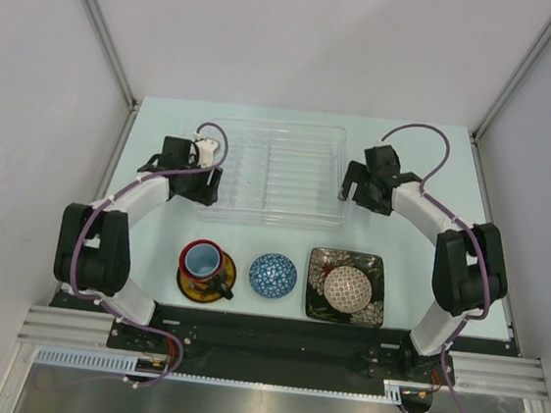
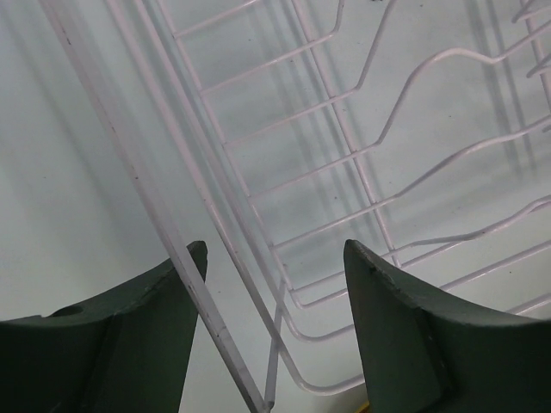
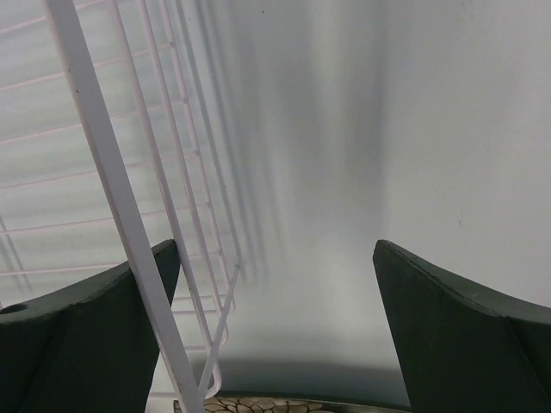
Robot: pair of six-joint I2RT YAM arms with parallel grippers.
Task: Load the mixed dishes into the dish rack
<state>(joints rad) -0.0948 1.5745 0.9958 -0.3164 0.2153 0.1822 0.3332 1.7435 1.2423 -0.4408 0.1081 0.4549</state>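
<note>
Right up against the left wrist lens, two dark green matte fingers (image 2: 172, 301), wedge-shaped and blunt, and the left gripper (image 2: 274, 249) stands partly open. The rim of the rectangular white wire dish rack (image 2: 362, 155) runs down through the gap, just beside one finger, with nothing clamped. The thin wires are bent into a ladder of rungs and several wavy rails.

Over to the right wrist: the right gripper (image 3: 275, 245) is spread wide and holds nothing. The rack's straight edge wire passes just beside one of its fingers, and smooth pale table shows in the gap.

From above, the rack sits at the middle of the table (image 1: 419, 251), toward the far edge, and not a dish is in it. The left gripper is at its left side and the right gripper at its right side.

The dishes line up along the near edge. Toward the near left corner the glossy red mug with blue inside (image 1: 203, 258) stands upright on the round yellow dark-rimmed saucer (image 1: 193, 289). Beside it, apart, is the small blue patterned bowl (image 1: 273, 275). Toward the near right corner lies the black square floral plate (image 1: 326, 266), carrying the beige netted bowl (image 1: 348, 289), domed and finely meshed.
</note>
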